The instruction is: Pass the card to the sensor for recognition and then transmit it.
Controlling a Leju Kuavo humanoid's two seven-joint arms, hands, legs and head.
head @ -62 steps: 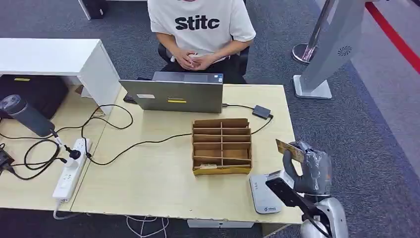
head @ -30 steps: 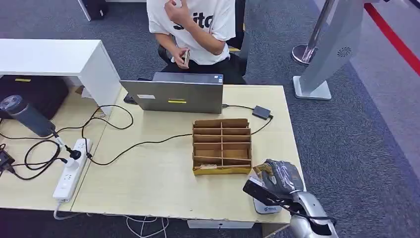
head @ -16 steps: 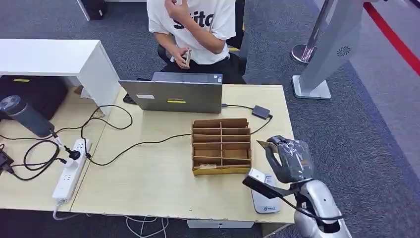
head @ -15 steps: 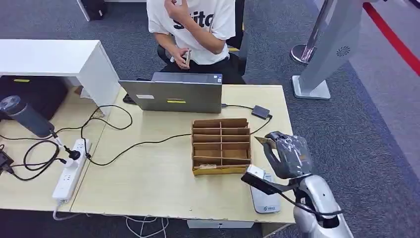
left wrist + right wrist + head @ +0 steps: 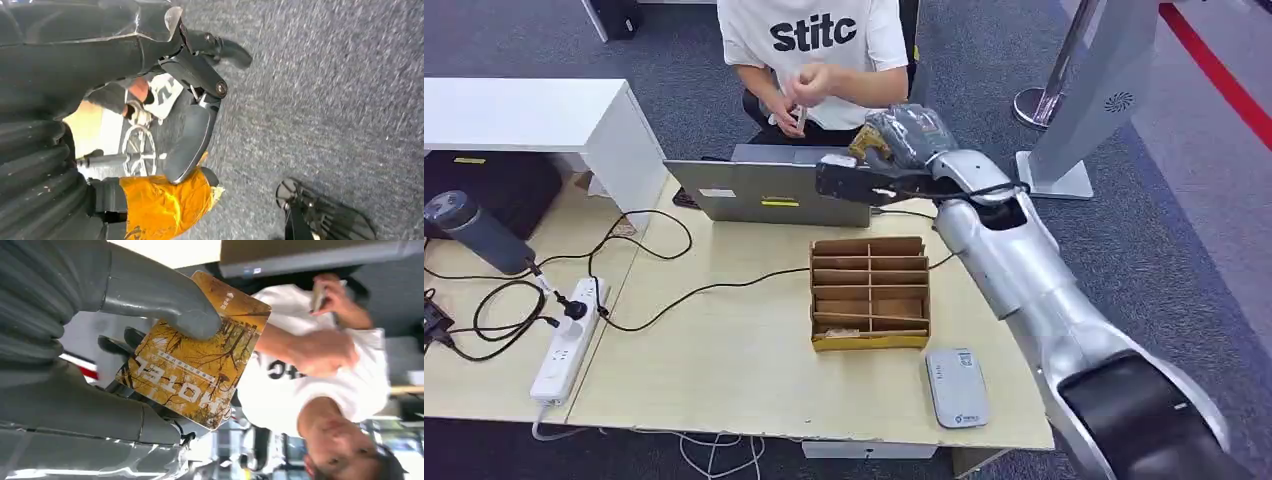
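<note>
My right hand (image 5: pixel 902 133) is stretched far across the table, above the laptop's back edge, in front of the seated person (image 5: pixel 824 45). It pinches a yellow-brown card (image 5: pixel 870 147) between thumb and fingers. In the right wrist view the card (image 5: pixel 195 375) shows an autumn tree print, with the thumb (image 5: pixel 165 305) pressed on its face and the person (image 5: pixel 320 365) just beyond it. The grey card sensor (image 5: pixel 957 387) lies flat near the table's front right corner, much nearer to me than the hand. My left hand (image 5: pixel 165 65) hangs over grey carpet with fingers apart, holding nothing.
A cardboard slotted organiser (image 5: pixel 870 293) stands mid-table, between the sensor and the open laptop (image 5: pixel 774 190). Cables and a power strip (image 5: pixel 569 340) lie on the left of the table (image 5: pixel 724 350). A grey kiosk stand (image 5: pixel 1094 90) rises at the back right.
My right arm rose from beside the sensor at the front right and reached across over the laptop toward the person, card still held. The person lowered a raised hand.
</note>
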